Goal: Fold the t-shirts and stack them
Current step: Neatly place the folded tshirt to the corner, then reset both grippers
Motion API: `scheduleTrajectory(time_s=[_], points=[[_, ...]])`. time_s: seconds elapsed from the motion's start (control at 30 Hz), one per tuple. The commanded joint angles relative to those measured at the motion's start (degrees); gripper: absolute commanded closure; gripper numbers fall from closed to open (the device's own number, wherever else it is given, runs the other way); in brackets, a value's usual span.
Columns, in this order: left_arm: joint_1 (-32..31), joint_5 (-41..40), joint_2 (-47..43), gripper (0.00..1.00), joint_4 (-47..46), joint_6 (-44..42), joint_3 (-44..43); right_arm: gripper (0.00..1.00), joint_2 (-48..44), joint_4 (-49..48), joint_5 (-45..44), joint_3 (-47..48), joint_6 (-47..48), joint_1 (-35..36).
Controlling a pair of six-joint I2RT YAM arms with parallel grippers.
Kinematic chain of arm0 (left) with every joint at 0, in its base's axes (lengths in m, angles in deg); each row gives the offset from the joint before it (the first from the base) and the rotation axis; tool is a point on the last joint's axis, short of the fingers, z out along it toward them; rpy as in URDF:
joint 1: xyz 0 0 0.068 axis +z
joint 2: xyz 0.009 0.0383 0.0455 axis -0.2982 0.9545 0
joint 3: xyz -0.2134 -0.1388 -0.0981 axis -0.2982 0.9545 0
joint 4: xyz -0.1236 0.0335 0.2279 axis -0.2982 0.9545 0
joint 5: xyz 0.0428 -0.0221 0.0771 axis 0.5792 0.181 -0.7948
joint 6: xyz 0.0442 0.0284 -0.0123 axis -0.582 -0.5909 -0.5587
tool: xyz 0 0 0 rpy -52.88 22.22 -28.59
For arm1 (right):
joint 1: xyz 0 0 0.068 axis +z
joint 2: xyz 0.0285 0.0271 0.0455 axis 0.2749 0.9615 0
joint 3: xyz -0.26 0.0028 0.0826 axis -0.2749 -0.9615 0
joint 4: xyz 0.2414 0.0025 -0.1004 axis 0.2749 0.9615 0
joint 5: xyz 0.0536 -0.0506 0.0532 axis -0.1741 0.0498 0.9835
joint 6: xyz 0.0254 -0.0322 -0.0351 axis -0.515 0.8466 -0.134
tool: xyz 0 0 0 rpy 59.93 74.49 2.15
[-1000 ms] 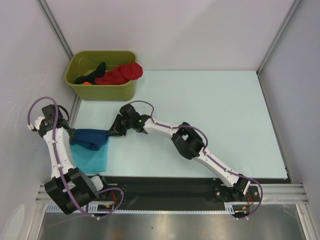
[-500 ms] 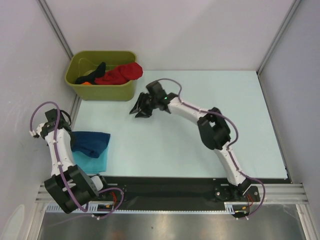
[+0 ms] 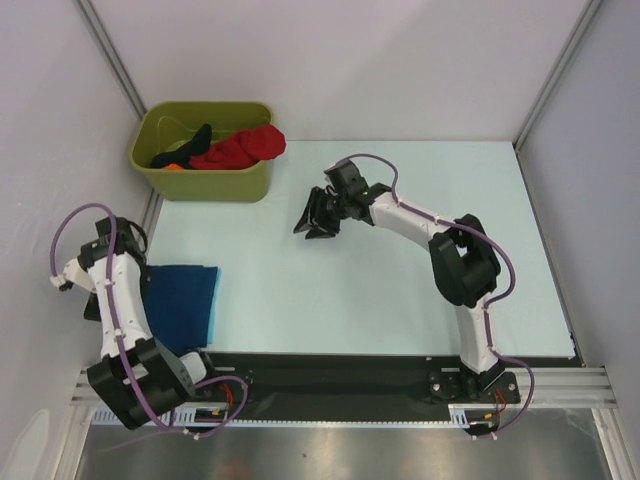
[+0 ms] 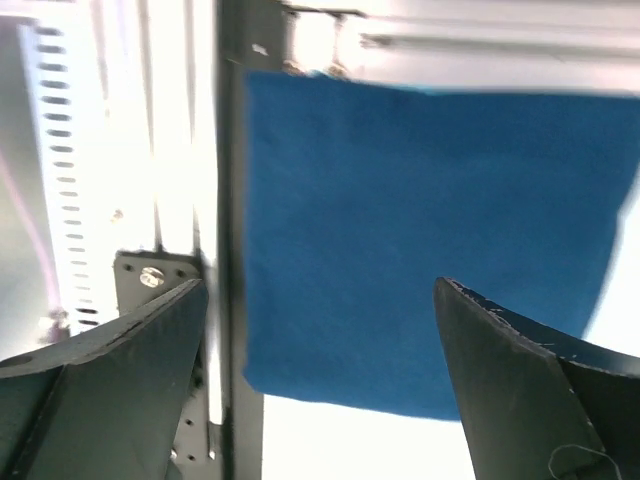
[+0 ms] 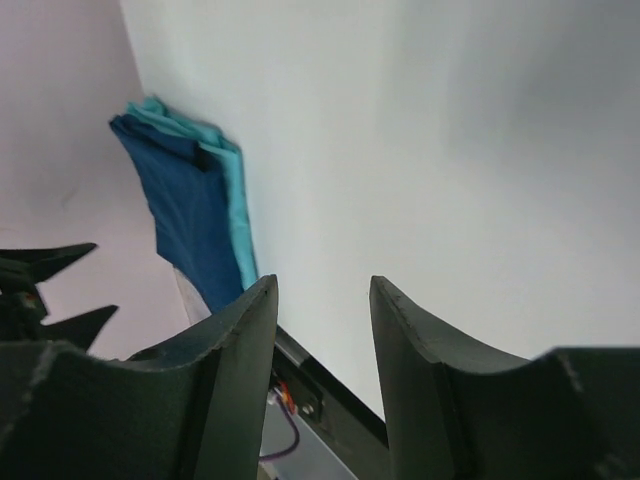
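Note:
The navy t-shirt (image 3: 180, 300) lies folded flat at the table's near left, on top of the turquoise t-shirt (image 3: 212, 312), of which only a strip shows along its right side. My left gripper (image 3: 92, 303) hovers by the shirt's left edge, jaws spread wide and empty; the left wrist view has blue cloth (image 4: 420, 230) between the fingers (image 4: 130, 350). My right gripper (image 3: 318, 222) hangs over mid-table, open, holding nothing (image 5: 322, 285). From there both folded shirts (image 5: 190, 210) show far off. A red t-shirt (image 3: 245, 147) and a black one (image 3: 185, 145) lie in the bin.
The olive-green bin (image 3: 205, 182) stands at the far left corner of the table. A metal rail (image 3: 330, 385) runs along the near edge, and walls close in the left and right sides.
My left gripper opened and let go of the navy shirt, which now lies flat on the turquoise one. My right gripper opened too and swung away to the right over mid-table.

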Motion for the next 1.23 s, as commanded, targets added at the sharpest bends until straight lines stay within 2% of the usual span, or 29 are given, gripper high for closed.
scheduleTrajectory(time_s=[0.0,0.07,0.1,0.17,0.2,0.23,0.27,0.3,0.33,0.37,0.4,0.43,0.47,0.5,0.53,0.6,0.7,0.73,0.8,0.83,0.87,0.9,1.0,1.07,1.13,1.17,1.2], points=[[-5.8,1.5,-0.2,0.00,1.6,5.3,-3.4,0.52,-5.9,3.1,2.1,-1.2,5.1,-1.1],[-13.9,4.7,1.4,0.00,0.4,5.3,-5.3,0.50,-7.8,5.9,3.3,-2.8,7.1,-2.9],[-20.2,5.6,2.0,0.00,-1.5,4.3,-6.6,0.50,-10.2,7.5,4.0,-6.1,8.6,-3.5],[-26.7,8.9,2.1,0.00,-6.9,0.5,-7.1,0.47,-14.5,6.8,4.9,-11.7,9.7,-5.5],[-29.6,11.4,1.4,0.00,-9.0,-0.6,-6.7,0.46,-19.9,5.9,4.4,-14.7,10.2,-6.1],[-37.6,12.9,0.4,0.00,-11.3,-1.6,-5.0,0.45,-22.8,5.0,4.0,-21.9,10.0,-7.1],[-41.0,15.0,-2.7,0.00,-18.5,-4.7,-3.2,0.44,-25.8,3.8,3.8,-26.0,9.1,-9.1],[-46.4,20.0,-5.0,0.00,-21.6,-5.3,1.6,0.44,-33.1,0.7,3.8,-30.0,6.8,-10.3],[-48.9,22.5,-7.3,0.00,-24.8,-5.8,4.7,0.39,-36.5,-1.0,3.7,-39.5,4.8,-11.3],[-50.9,25.3,-13.4,0.00,-32.6,-7.0,8.0,0.37,-40.7,-2.9,4.1,-43.7,3.1,-13.2],[-53.3,31.1,-16.5,0.00,-35.9,-7.2,14.7,0.24,-47.8,-6.2,4.1,-48.4,1.5,-13.7],[-54.2,33.0,-19.7,0.00,-39.8,-6.4,17.8,0.01,-52.1,-7.4,3.7,-55.3,-1.7,-14.1],[-54.8,34.8,-27.4,0.00,-42.3,-6.3,20.8,0.00,-55.7,-8.2,2.3,-59.0,-3.1,-14.1],[-55.2,38.5,-31.0,0.00,-44.5,-6.3,26.6,0.00,-58.9,-9.8,1.7,-61.9,-4.9,-14.3],[-55.2,39.9,-35.3,0.00,-46.1,-6.1,28.9,0.00,-65.8,-10.0,1.2,-64.4,-7.6,-14.4],[-55.2,42.4,-45.3,0.00,-49.7,-4.8,34.7,0.00,-71.9,-10.0,1.1,-71.3,-10.6,-16.7],[-55.2,47.2,-53.6,0.00,-53.1,0.5,39.9,0.00,-85.1,-9.8,2.0,-80.0,-15.1,-18.8],[-55.2,49.3,-58.9,0.00,-54.6,2.1,44.1,0.00,-92.5,-9.4,2.0,-82.2,-16.6,-19.6],[-55.2,51.5,-68.0,0.00,-58.9,10.1,50.4,0.00,-100.0,-8.4,2.9,-89.6,-22.4,-19.6],[-55.2,51.5,-71.6,0.00,-58.9,10.2,52.3,0.00,-104.7,-7.0,2.9,-91.7,-24.4,-19.4],[-55.2,52.8,-74.3,0.00,-60.1,13.5,54.0,0.00,-112.9,-5.0,2.6,-93.7,-26.0,-19.1],[-55.2,54.4,-73.2,0.00,-61.1,13.1,54.8,0.00,-116.7,-1.4,2.6,-96.4,-28.3,-18.9],[-55.3,58.1,-69.8,0.00,-69.1,11.8,55.5,0.00,-109.9,-6.3,3.4,-96.7,-24.3,-17.5],[-55.2,58.6,-71.7,0.00,-74.1,14.7,57.1,0.00,-108.1,-10.9,4.0,-97.0,-23.6,-16.3],[-55.2,60.0,-74.1,0.00,-79.1,19.4,63.3,0.00,-108.5,-19.3,3.9,-99.6,-27.4,-16.0],[-55.2,61.4,-73.1,0.00,-90.2,26.4,66.0,0.00,-109.1,-20.9,3.2,-99.7,-28.0,-15.3],[-55.3,61.9,-72.8,0.00,-95.0,29.3,69.3,0.00,-110.8,-27.3,3.4,-99.8,-28.2,-14.9]])
